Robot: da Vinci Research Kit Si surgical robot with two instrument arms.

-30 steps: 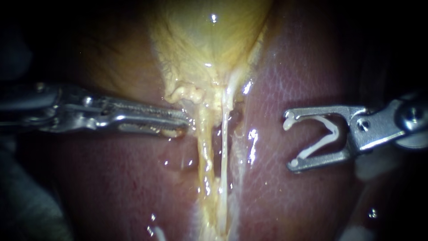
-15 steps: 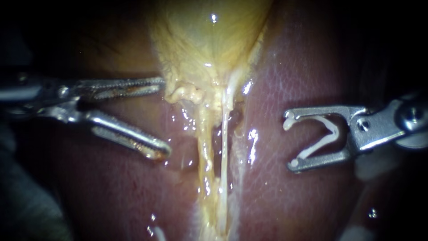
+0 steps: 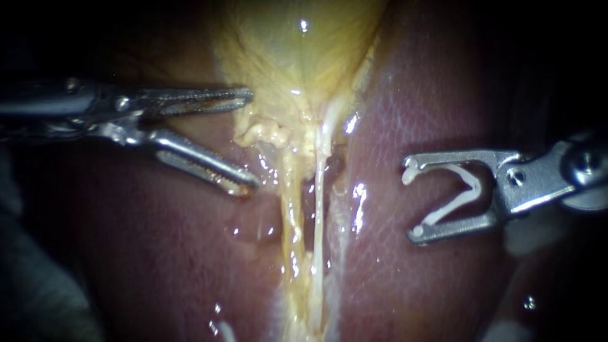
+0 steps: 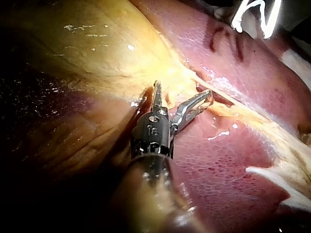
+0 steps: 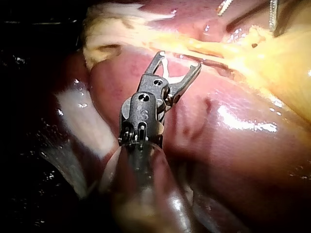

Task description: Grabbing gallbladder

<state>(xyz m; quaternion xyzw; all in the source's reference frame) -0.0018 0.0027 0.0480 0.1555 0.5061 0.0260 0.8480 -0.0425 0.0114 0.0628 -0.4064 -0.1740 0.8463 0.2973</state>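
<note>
In the endoscope view, left instrument (image 3: 251, 140) in from the left, end effector apart and gripping nothing. Upper tip at the edge of the yellow gallbladder (image 3: 297, 57), lower tip just beside the pale strands (image 3: 292, 209) trailing down from it, the gallbladder's lumpy lower end between the two tips. Gallbladder itself at top centre, bedded between lobes of the reddish liver (image 3: 430, 114). Right instrument (image 3: 411, 202) in from the right, over the liver and well apart from the gallbladder, end effector spread wide yet clamped on a white clip (image 3: 456, 190), one leg along each inner face. From the left wrist, same spread end effector at the gallbladder's edge, over wet liver.
</note>
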